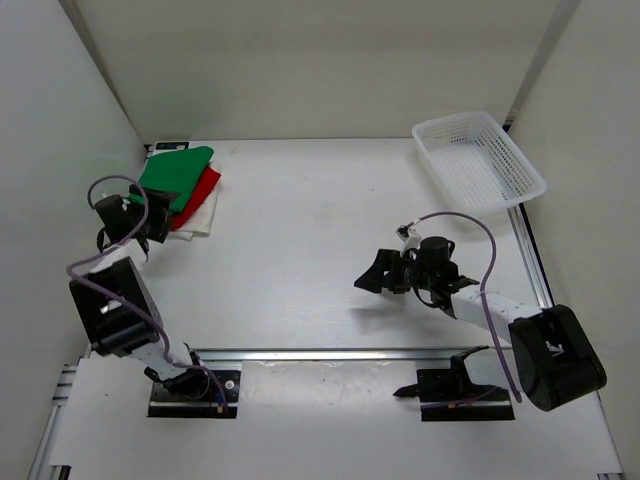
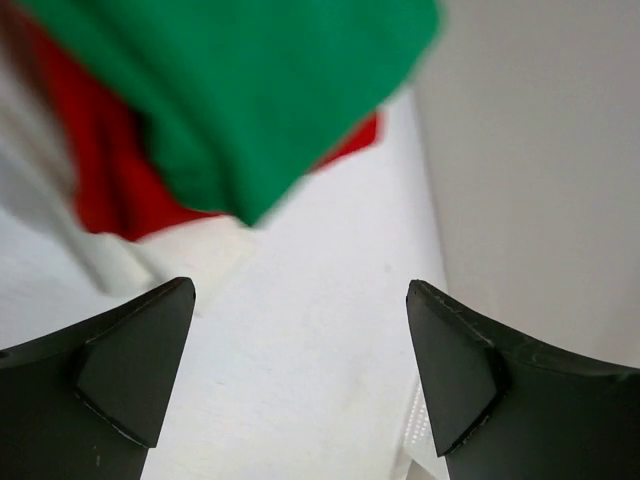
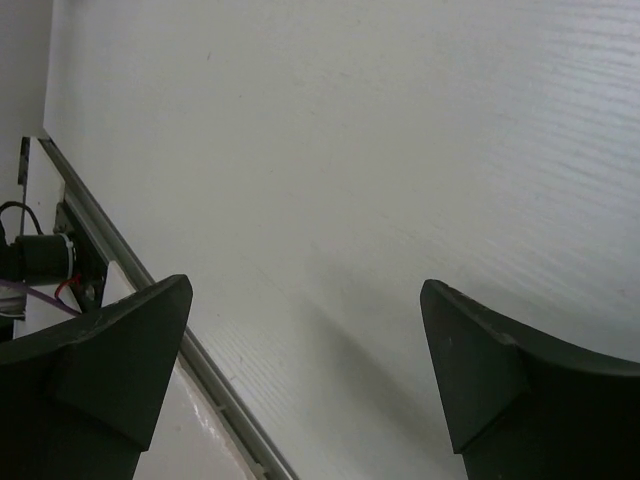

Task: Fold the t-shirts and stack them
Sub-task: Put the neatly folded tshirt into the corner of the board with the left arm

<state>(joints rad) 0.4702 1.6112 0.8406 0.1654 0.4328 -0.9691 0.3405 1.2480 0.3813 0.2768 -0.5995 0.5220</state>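
The t-shirts lie folded in one stack at the table's far left. The green t-shirt (image 1: 180, 172) is on top, the red t-shirt (image 1: 206, 190) under it and the white t-shirt (image 1: 202, 218) at the bottom. My left gripper (image 1: 162, 212) hovers at the stack's near-left edge. In the left wrist view the left gripper (image 2: 300, 365) is open and empty, with the green (image 2: 250, 90), red (image 2: 110, 180) and white (image 2: 190, 255) layers just beyond its tips. My right gripper (image 1: 380, 275) stands open over bare table at centre right, and the right wrist view shows the right gripper (image 3: 305, 370) holding nothing.
A white mesh basket (image 1: 480, 160) sits at the far right corner. White walls enclose the table on the left, back and right. A metal rail (image 1: 340, 352) runs along the near edge by the arm bases, and the rail (image 3: 150, 290) also shows in the right wrist view.
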